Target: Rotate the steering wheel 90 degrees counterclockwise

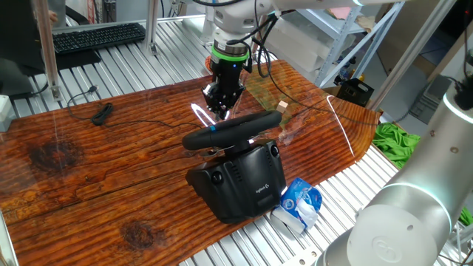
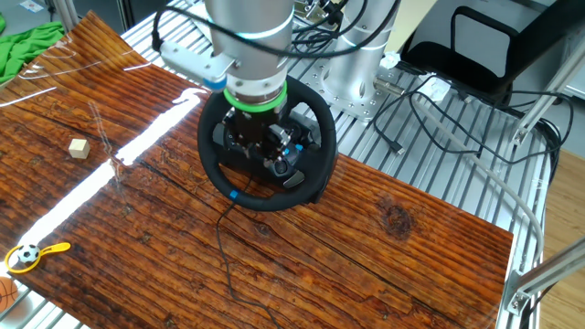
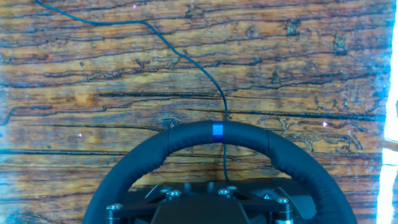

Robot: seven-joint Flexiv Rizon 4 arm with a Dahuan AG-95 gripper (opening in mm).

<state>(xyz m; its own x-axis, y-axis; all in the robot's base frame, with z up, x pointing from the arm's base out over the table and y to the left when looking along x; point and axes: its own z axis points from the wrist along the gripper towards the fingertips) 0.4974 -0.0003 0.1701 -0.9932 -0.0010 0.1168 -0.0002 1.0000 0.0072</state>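
The steering wheel (image 1: 233, 131) is a black padded rim on a bulky black base (image 1: 240, 179) with a white logo, near the wooden table's front edge. Its small blue stripe (image 3: 217, 131) sits at the top middle of the rim in the hand view. It also shows in the fixed views (image 1: 213, 127) (image 2: 235, 195). My gripper (image 1: 222, 108) hangs just above the far side of the rim. Its fingers taper together to a point and hold nothing. In the other fixed view the gripper (image 2: 274, 153) is over the wheel's hub. No fingertips show in the hand view.
A thin black cable (image 3: 186, 56) runs across the wood from under the rim. A small wooden cube (image 2: 79, 147) and a toy ball (image 2: 27, 254) lie on the table. A blue-white pack (image 1: 299, 203) lies beside the base. A black keyboard (image 1: 96, 35) sits at the back.
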